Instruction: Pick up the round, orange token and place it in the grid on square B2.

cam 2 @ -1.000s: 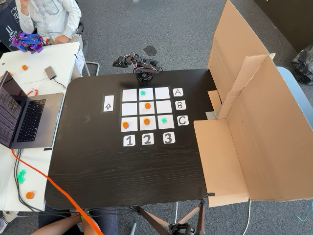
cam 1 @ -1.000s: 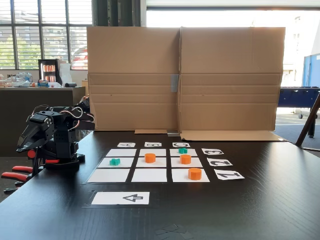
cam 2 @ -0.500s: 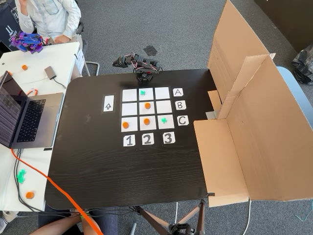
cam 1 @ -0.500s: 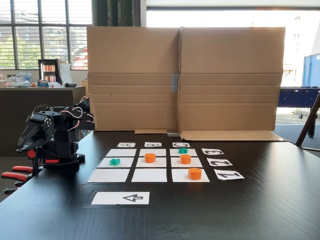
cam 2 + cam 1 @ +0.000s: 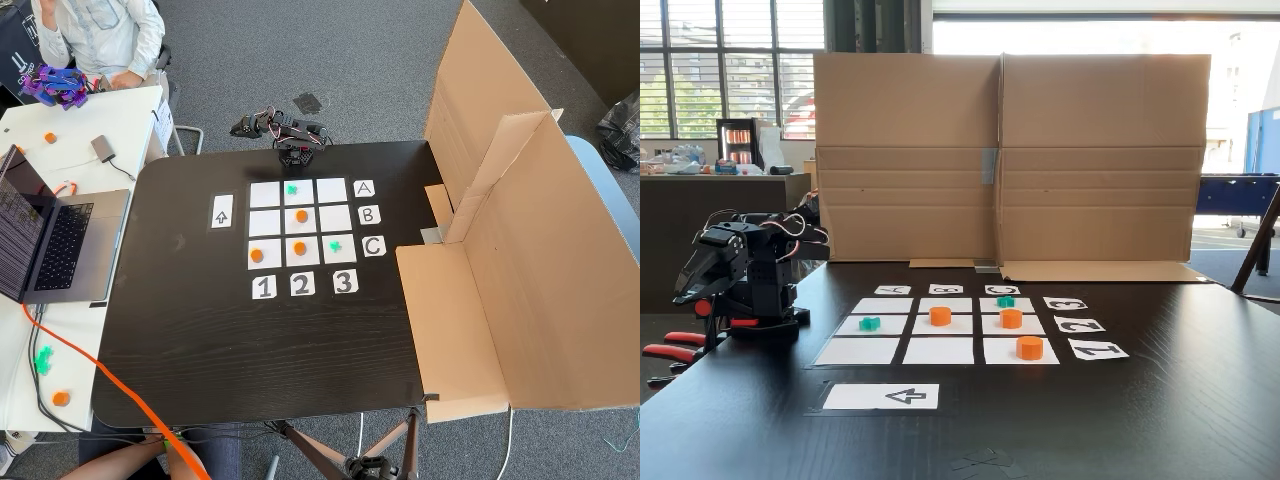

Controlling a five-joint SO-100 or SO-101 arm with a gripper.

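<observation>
At the left edge of the black table [image 5: 1160, 420] in a fixed view, my arm sits folded down on its base, with my gripper [image 5: 692, 285] pointing down and to the left, away from the grid [image 5: 940, 328]. Its fingers are too dark and bunched against the arm body for me to tell whether they are parted or closed; nothing is visibly between them. In the fixed view from above, my arm [image 5: 293, 152] sits at the far edge of the table, just beyond the A row.

The round, orange token [image 5: 301, 215] rests on square B2 [image 5: 301, 223], the centre cell, well inside its white paper; in the low fixed view it is the disc [image 5: 940, 316] in the middle column. Two more orange discs lie on the grid: one on C2 [image 5: 299, 247] and one on C1 [image 5: 257, 255]. A teal-green token [image 5: 292, 189] sits on A2 and another teal-green piece [image 5: 337, 244] on C3.

The arrow card [image 5: 222, 212] lies left of the grid in the view from above. A tall cardboard screen [image 5: 1010, 150] stands across the table's far side in the low view. On the white side desk at left sit a laptop [image 5: 60, 240] and a person's sleeve [image 5: 100, 35] behind it.
</observation>
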